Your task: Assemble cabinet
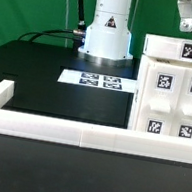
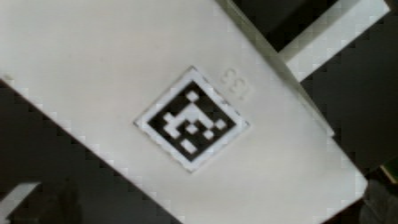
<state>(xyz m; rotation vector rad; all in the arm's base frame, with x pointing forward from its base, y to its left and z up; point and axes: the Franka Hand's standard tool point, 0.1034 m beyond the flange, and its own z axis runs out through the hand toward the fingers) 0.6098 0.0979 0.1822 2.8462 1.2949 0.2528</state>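
Note:
The cabinet (image 1: 174, 93) is a large white box at the exterior view's right. It has several tagged drawer-like fronts and a tagged top piece (image 1: 189, 51). My gripper (image 1: 185, 18) hangs just above the cabinet's top, apart from it. In the wrist view a white cabinet panel (image 2: 107, 90) with one black-and-white tag (image 2: 192, 118) fills most of the picture, close below the gripper (image 2: 199, 212). Only the tips of the fingers (image 2: 18, 206) show, at the picture's two corners. They are wide apart with nothing between them.
The marker board (image 1: 99, 81) lies flat on the black mat (image 1: 55, 87) in front of the robot base (image 1: 107, 30). A low white rail (image 1: 58, 130) frames the mat along the front and the exterior view's left. Cables run behind the base.

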